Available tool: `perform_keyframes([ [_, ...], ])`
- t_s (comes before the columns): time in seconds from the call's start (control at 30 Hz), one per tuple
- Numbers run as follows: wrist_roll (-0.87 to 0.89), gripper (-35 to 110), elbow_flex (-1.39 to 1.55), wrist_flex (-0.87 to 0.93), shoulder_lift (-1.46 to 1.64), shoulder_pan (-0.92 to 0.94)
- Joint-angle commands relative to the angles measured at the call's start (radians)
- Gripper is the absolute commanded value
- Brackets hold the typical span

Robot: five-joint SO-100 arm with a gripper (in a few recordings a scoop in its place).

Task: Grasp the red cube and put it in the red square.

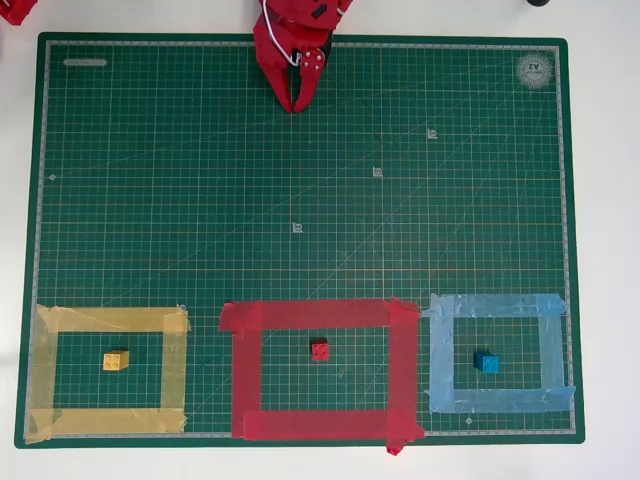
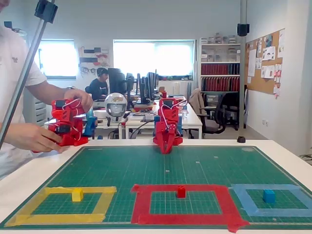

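Observation:
The red cube [image 1: 319,349] [image 2: 181,191] rests on the mat inside the red square [image 1: 248,370] [image 2: 141,202], near its middle. My red gripper [image 1: 297,104] [image 2: 165,149] hangs at the far edge of the mat, well away from the cube, fingers pointing down and closed together with nothing between them.
A yellow block [image 1: 116,360] [image 2: 77,195] sits inside a yellow tape outline [image 1: 45,370]. A blue block [image 1: 487,362] [image 2: 268,196] sits inside a light blue tape outline [image 1: 552,355]. The green cutting mat [image 1: 300,200] covers the white table. A person stands at the left.

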Motion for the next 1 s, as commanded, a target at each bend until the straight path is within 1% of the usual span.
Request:
perform_keyframes([
  [0.0, -0.017, -1, 0.005, 0.066, 0.077, 0.0],
  [0.07, -0.017, -1, 0.005, 0.084, 0.114, -0.002],
  [0.97, -0.009, -1, 0.005, 0.086, 0.114, 0.003],
])
